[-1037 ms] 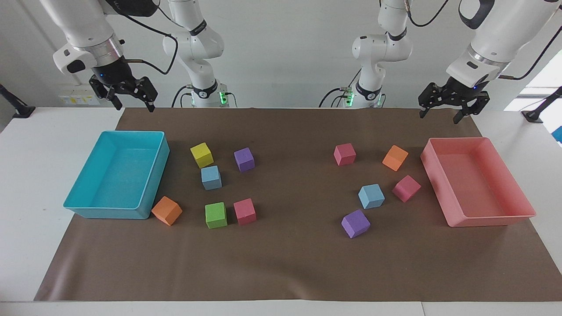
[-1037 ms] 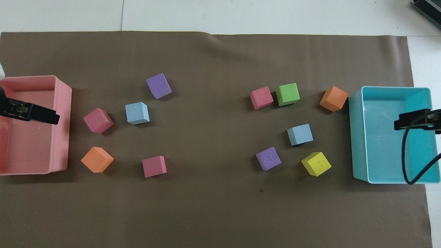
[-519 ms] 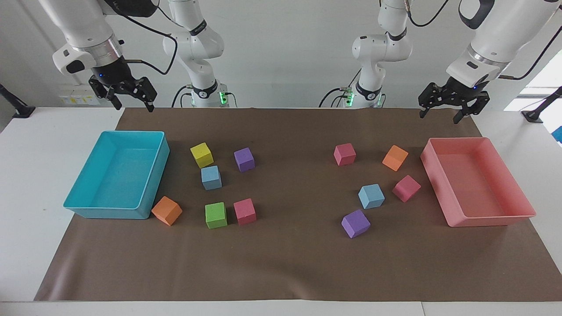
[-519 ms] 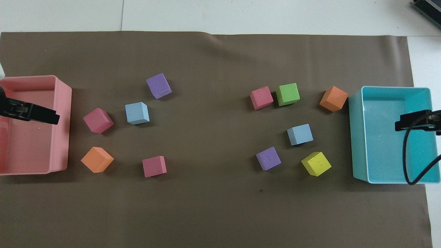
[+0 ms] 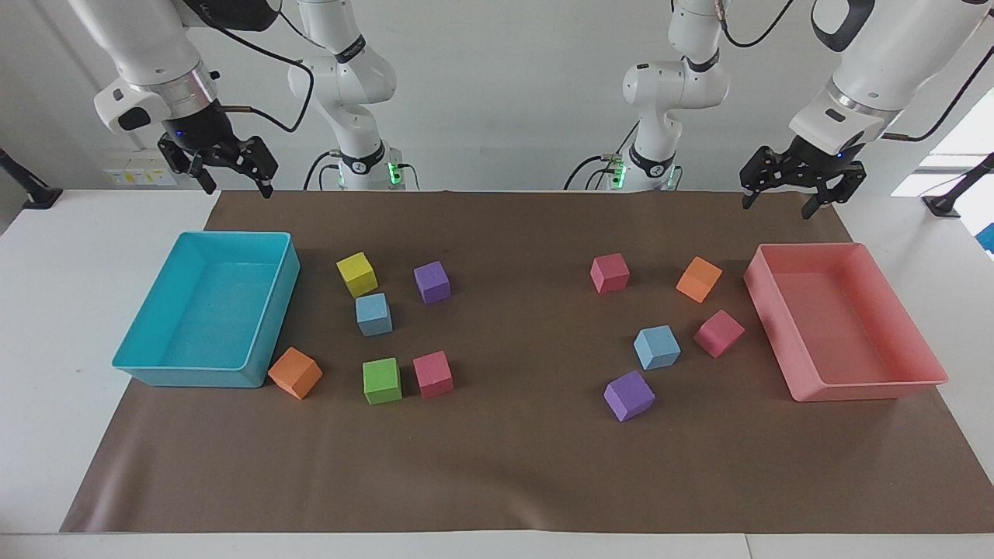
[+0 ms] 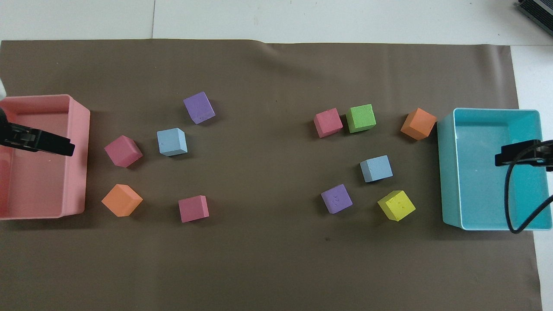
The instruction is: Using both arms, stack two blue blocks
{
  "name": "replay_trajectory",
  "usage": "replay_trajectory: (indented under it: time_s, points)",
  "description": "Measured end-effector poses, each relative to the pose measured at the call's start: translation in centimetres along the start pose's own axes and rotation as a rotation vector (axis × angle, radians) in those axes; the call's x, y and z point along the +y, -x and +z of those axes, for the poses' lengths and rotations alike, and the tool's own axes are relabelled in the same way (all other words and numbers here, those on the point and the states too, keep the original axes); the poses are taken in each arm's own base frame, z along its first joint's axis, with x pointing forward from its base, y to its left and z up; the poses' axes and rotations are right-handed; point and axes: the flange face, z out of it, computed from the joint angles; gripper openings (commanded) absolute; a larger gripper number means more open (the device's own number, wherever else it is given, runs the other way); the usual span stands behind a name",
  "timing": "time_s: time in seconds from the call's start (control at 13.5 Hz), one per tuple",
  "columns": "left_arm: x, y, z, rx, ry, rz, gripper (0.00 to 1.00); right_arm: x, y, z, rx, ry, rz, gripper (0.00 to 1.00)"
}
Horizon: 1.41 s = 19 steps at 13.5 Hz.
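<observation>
Since the overhead camera catches only a black tip of each gripper at the picture's edges, the arms are cut off there and are seen more fully from the facing camera; the left gripper (image 5: 800, 198) is held in the air over the mat's edge by the pink tray (image 5: 901, 380), its fingers spread wide and nothing between them; the right gripper (image 5: 229, 175) is held likewise over the mat's edge by the teal tray (image 5: 186, 376), fingers apart and empty. One blue block (image 5: 373, 314) is set on the mat toward the right arm's end, just beside a yellow block (image 5: 356, 274) and near a purple block (image 5: 432, 282); the other blue block (image 5: 657, 347) lies well apart from it toward the left arm's end, between a pink block (image 5: 718, 333) and a second purple block (image 5: 629, 395); neither is touched. A black cable (image 6: 514, 203) is looped over the teal tray in the overhead picture, hiding a little of its floor. The white counter (image 5: 46, 310) is covered by a brown mat (image 5: 512, 466), faintly creased at its edge farthest from the robots; a plain white wall (image 5: 505, 93) is seen at the arms' bases, where green lights (image 5: 392, 169) are lit.
</observation>
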Motion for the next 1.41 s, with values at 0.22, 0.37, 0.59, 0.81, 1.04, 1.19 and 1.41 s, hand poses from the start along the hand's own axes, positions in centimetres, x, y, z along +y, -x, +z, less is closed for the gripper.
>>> replay_trajectory:
  time_s: [0.22,0.37,0.59,0.81,1.04,1.19,1.41]
  points:
    - [0.0,0.0,0.0,0.0,0.0,0.0,1.0,-0.2,0.1,0.3,-0.006,0.0,-0.004,1.0]
    - [0.0,0.0,0.0,0.0,0.0,0.0,1.0,-0.6,0.1,1.3,-0.022,0.001,-0.011,1.0]
    - [0.0,0.0,0.0,0.0,0.0,0.0,1.0,-3.5,-0.9,4.5,0.022,-0.016,-0.06,1.0]
    - [0.0,0.0,0.0,0.0,0.0,0.0,1.0,-7.9,-1.6,8.6,0.008,-0.03,-0.129,1.0]
    - [0.0,0.0,0.0,0.0,0.0,0.0,1.0,-10.3,-2.3,12.2,-0.032,-0.021,-0.164,1.0]
    - [0.0,0.0,0.0,0.0,0.0,0.0,1.0,-11.3,-3.4,15.8,-0.061,-0.013,-0.174,1.0]
    - [0.0,0.0,0.0,0.0,0.0,0.0,1.0,-11.6,-4.4,20.0,-0.056,-0.012,-0.17,1.0]
